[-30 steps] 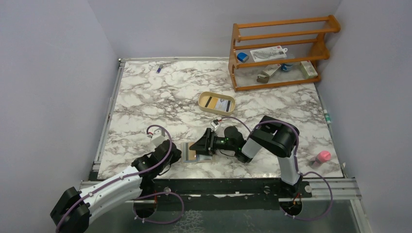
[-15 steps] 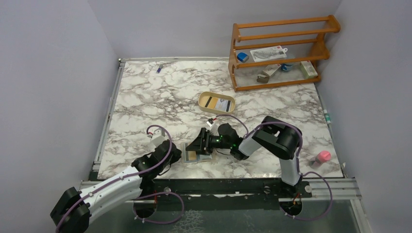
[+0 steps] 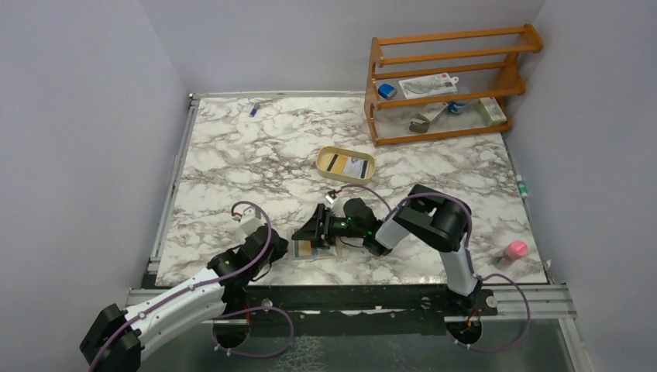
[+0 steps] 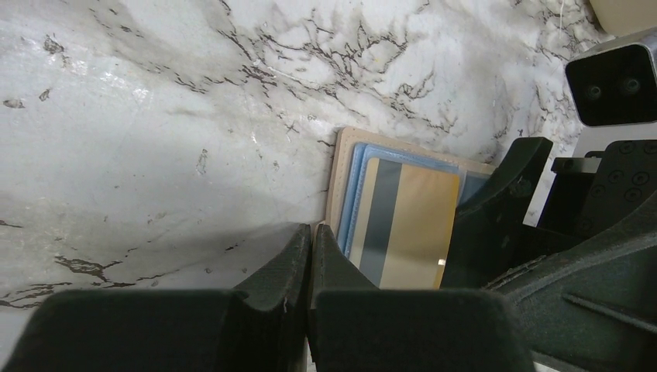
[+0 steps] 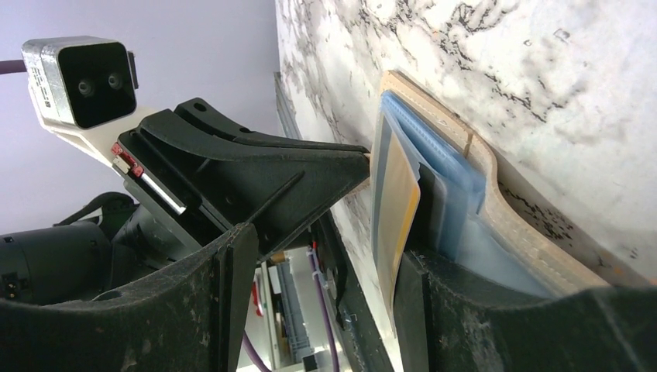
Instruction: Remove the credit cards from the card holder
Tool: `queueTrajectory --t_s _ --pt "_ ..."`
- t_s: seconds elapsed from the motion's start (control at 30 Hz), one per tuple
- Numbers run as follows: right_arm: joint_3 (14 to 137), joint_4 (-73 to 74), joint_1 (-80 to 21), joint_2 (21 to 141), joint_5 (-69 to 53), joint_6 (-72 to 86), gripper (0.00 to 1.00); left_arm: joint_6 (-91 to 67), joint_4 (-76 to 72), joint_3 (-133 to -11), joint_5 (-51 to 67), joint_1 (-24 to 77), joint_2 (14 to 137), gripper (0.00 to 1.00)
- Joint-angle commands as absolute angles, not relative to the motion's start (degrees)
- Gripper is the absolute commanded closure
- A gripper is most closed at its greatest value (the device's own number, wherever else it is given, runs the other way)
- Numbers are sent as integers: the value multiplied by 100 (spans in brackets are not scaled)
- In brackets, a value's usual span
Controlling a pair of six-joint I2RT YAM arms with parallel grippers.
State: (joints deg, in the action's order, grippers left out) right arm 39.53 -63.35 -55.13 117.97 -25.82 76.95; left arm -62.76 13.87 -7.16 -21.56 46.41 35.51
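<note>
Marble table (image 3: 232,155): left fingers (image 4: 318,236) pressed together (beside card holder (image 4: 338,186)), right fingers (image 5: 232,294) spread.

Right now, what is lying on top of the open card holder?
A gold card with a dark stripe lies on pale blue plastic sleeves in the card holder. The right end effector covers the holder's other half, so anything there is hidden.

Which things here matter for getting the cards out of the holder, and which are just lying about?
Job: flat tan folding card holder; gold plastic credit card.
Lying about: wooden rack; small pink round object; small blue item.
</note>
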Motion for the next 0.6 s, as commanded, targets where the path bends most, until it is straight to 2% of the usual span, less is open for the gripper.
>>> queueTrajectory --t_s 0.0,0.57 --pt "4134 -6382 -5660 12005 -2610 7772 34 -6346 1249 -806 -1976 4661 3558 100" --pt "3345 -6341 -5502 11196 -3269 7425 35 -6420 2048 -818 -2233 4658 3213 100"
